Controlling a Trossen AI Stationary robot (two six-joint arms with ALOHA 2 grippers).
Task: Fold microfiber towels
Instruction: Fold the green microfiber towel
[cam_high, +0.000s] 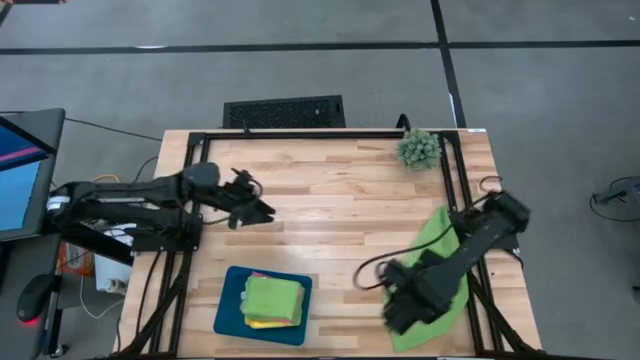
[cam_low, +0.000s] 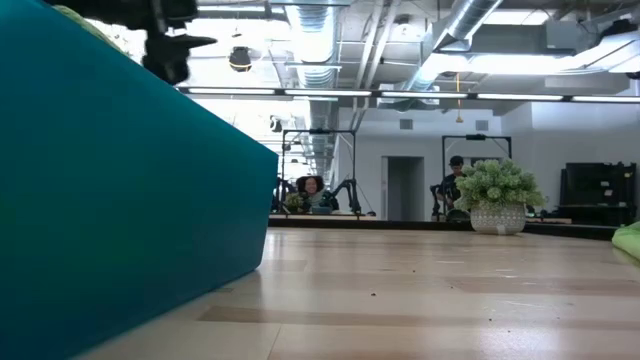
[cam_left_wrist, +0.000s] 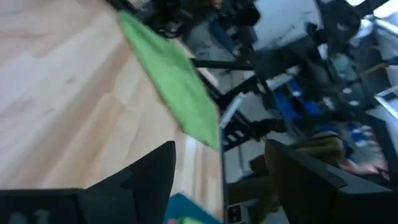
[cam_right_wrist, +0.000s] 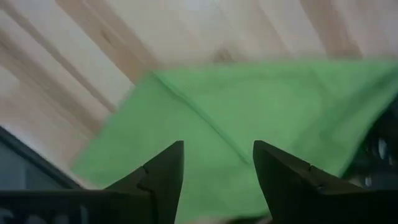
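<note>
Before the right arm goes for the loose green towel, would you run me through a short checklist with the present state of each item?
1. Right gripper open: ok, fingers apart, nothing between them.
2. Right gripper over the loose green towel: ok.
3. Towel lies flat: not ok, a crease runs across it.
4. Towel fully on the table: ok, it lies toward the right side.
5. Left gripper clear: ok, open and empty, left of centre.
6. Folded stack sits in the teal tray: ok.
</note>
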